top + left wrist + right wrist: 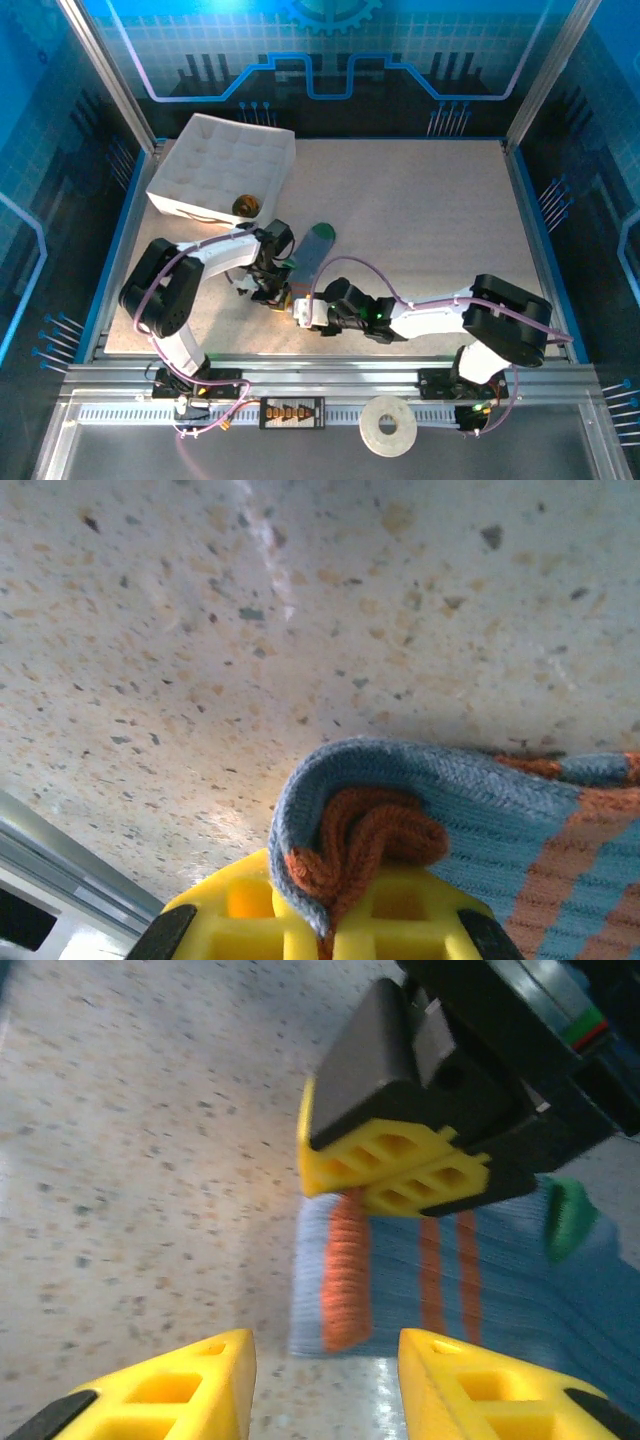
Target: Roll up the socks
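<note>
A blue-grey sock [312,250] with orange stripes lies flat on the table, its green toe [321,232] pointing away from the arms. My left gripper [335,920] is shut on the sock's [480,810] near end, where the orange cuff [370,835] is folded inward under a blue-grey lip. Seen from above, the left gripper [277,290] stands over that near end. My right gripper [325,1385] is open just in front of the sock's [500,1270] cuff edge, nothing between its fingers, with the left gripper [400,1175] right ahead of it.
A white compartment tray [180,200] stands at the back left, with a small mustard-brown bundle [245,206] in its near corner, too small to identify. A white tape roll [388,428] rests on the front rail. The two grippers are close together near the table's front.
</note>
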